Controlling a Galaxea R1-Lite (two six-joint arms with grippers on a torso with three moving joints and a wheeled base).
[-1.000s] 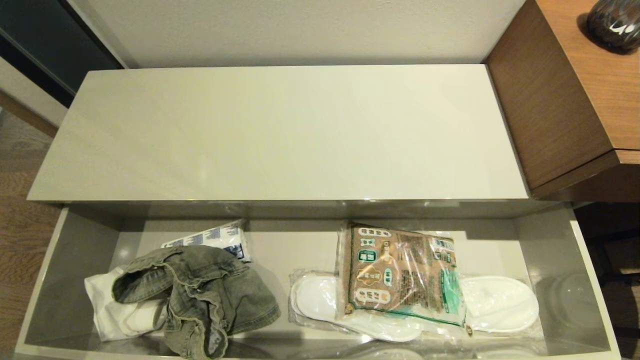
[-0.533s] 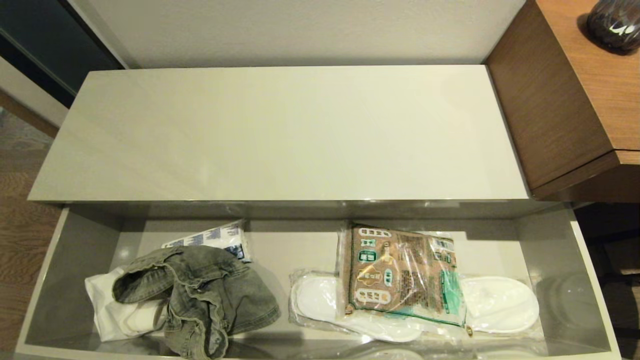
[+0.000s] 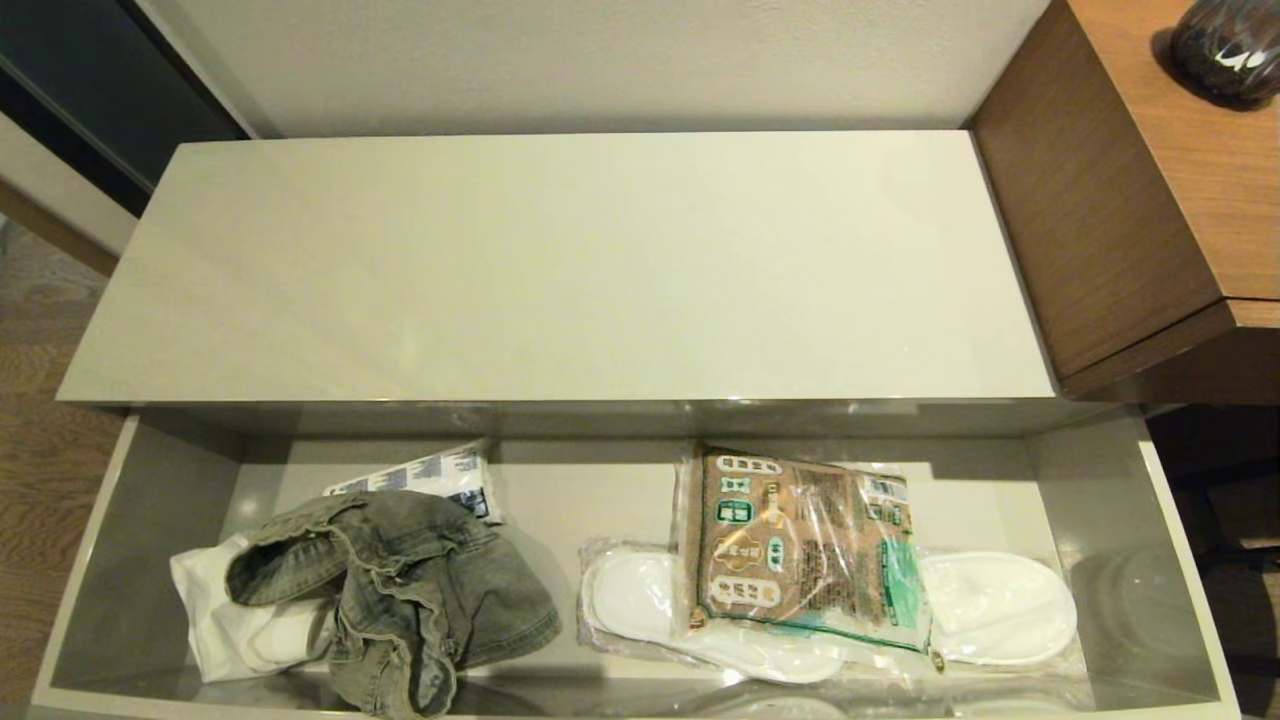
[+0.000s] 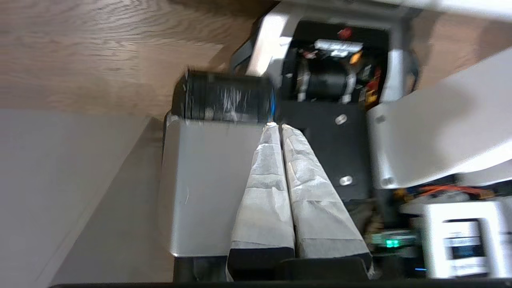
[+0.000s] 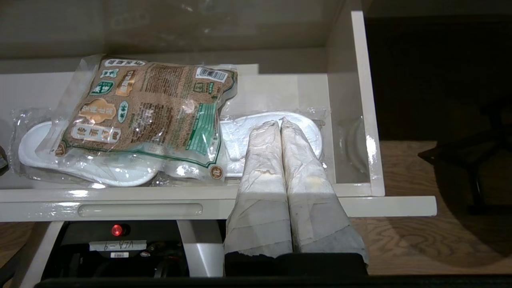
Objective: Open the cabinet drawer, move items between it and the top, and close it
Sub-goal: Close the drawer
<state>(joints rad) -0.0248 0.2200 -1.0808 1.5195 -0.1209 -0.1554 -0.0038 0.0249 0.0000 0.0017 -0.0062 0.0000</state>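
The cabinet drawer (image 3: 1180,560) is pulled out below the bare cream top (image 3: 560,270). At the drawer's left lies the crumpled grey-green denim garment (image 3: 420,590) over a white cloth (image 3: 215,620). Neither gripper shows in the head view. In the right wrist view my right gripper (image 5: 279,122) is shut and empty, held above the drawer's front edge (image 5: 140,209) and right end. In the left wrist view my left gripper (image 4: 277,126) is shut and empty, low beside the robot's base, away from the drawer.
Plastic-wrapped white slippers (image 3: 990,605) and a brown-and-green printed packet (image 3: 800,550) fill the drawer's right half. A blue-and-white packet (image 3: 440,475) lies behind the denim. A taller brown wood-grain unit (image 3: 1150,180) with a dark vase (image 3: 1225,45) stands to the right.
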